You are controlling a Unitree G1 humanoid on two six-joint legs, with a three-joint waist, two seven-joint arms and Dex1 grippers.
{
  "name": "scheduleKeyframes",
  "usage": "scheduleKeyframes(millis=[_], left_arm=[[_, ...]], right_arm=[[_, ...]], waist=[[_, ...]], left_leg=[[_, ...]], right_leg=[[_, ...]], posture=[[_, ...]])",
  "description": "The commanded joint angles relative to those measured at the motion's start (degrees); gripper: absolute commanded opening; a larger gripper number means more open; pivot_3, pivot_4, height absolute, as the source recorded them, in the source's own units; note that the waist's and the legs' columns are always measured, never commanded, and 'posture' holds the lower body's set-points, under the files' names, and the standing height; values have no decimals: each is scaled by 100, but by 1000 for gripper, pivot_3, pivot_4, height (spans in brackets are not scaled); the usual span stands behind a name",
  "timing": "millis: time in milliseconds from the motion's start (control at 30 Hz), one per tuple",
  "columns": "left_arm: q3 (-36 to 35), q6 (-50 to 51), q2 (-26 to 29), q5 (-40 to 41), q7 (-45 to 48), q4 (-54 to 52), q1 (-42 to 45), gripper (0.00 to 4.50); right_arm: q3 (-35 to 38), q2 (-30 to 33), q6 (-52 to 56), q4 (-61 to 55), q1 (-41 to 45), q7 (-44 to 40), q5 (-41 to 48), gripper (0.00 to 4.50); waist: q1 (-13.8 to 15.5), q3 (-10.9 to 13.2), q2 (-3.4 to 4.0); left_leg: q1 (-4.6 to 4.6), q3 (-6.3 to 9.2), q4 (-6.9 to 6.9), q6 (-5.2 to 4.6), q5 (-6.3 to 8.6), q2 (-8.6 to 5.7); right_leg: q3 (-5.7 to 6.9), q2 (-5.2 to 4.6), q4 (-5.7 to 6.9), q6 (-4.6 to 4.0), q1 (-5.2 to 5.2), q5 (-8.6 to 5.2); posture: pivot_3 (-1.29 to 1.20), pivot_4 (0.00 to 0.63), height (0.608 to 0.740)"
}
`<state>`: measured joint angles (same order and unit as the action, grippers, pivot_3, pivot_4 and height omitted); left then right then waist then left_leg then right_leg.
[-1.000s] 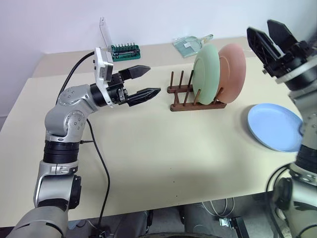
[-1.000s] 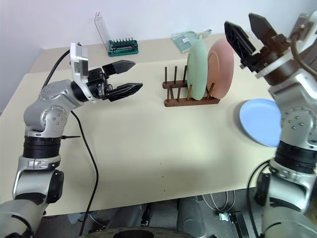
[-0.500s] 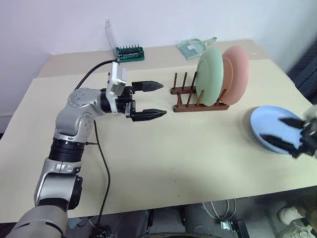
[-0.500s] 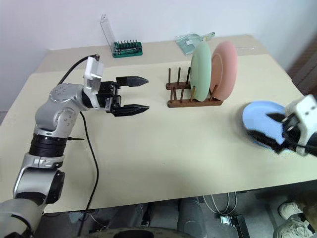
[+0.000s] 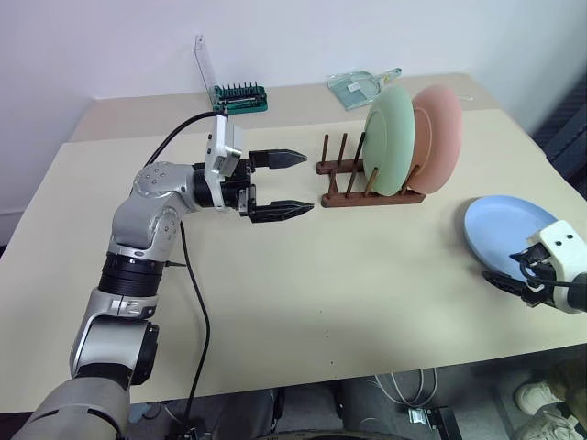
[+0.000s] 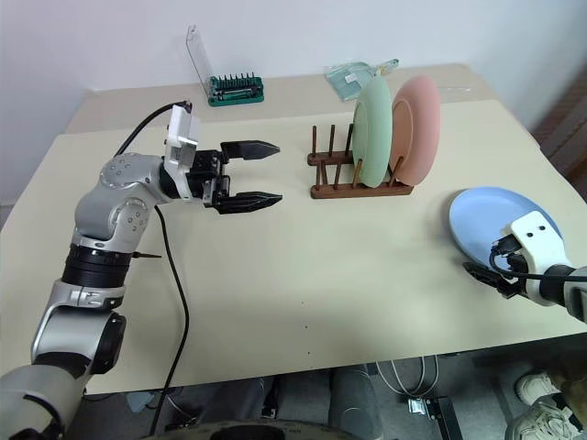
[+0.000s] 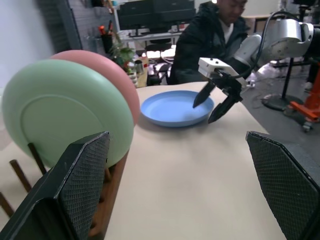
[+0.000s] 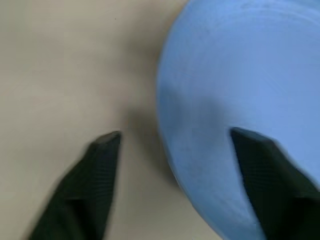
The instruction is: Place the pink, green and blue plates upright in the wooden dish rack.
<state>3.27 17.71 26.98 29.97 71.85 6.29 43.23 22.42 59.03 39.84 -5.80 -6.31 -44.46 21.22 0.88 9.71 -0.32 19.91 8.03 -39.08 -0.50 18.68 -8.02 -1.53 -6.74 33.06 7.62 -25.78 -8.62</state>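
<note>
Head views: wooden dish rack [image 5: 367,183] at the table's far side, green plate [image 5: 390,139] and pink plate [image 5: 438,137] upright in its right-hand slots, left pegs free. Blue plate [image 5: 507,234] flat near the right edge. Left gripper [image 5: 292,185] hovers wide open beside the rack's free end.

Left wrist view: right gripper [image 7: 216,101] at the blue plate's near rim, fingers parted.

Right wrist view: one finger [image 8: 102,167] over bare table, the other over the plate (straddling the rim). Advice: slide one finger under the lip before pinching; grip well in, or the plate may swing when tipped upright.
</note>
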Motion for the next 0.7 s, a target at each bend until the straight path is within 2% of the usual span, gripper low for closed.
scheduleKeyframes(millis=[33,133,167,367,600,633,700], left_arm=[[-192,18,83,56,-121,-271,7,4500],[-239,58,112,72,-187,-303,-17,4500],[-250,64,114,74,-207,-308,-20,4500],[-260,56,80,78,-258,-263,19,4500],[-264,-2,-23,15,-288,-148,117,4500],[-273,0,-31,23,-296,-150,120,4500],[-328,14,-23,78,-288,-149,131,4500]], right_arm=[[-251,-42,-148,332,165,45,-270,1611],[-107,-33,-4,348,425,-2,-111,166],[-30,-23,42,348,549,-9,-53,44],[360,-50,215,537,1452,284,75,44],[1143,-251,-738,1348,4027,2103,-67,44],[1279,-346,-946,1280,4307,2202,52,44],[1803,-766,-519,1025,5228,2204,1289,44]], waist=[[-2,1,-2],[-15,-1,1],[-13,0,-1],[-9,1,-1],[-2,5,27],[11,5,26],[-11,6,25]], left_leg=[[0,0,0,0,0,0],[-2,-1,0,0,0,-1],[-4,-2,0,0,0,0],[-12,-1,0,-1,1,-1],[-13,-5,15,1,0,-1],[-8,1,20,3,-1,0],[4,11,21,5,-2,2]], right_leg=[[0,0,0,0,0,0],[0,0,1,0,0,0],[-1,0,2,0,1,0],[0,-1,-3,1,11,0],[-4,-1,-2,0,3,0],[1,0,-1,-1,-1,-1],[9,1,-7,-1,-8,-1]], posture=[[0,150,740],[0,150,740],[0,150,740],[0,150,740],[0,150,740],[0,150,740],[0,150,740]])
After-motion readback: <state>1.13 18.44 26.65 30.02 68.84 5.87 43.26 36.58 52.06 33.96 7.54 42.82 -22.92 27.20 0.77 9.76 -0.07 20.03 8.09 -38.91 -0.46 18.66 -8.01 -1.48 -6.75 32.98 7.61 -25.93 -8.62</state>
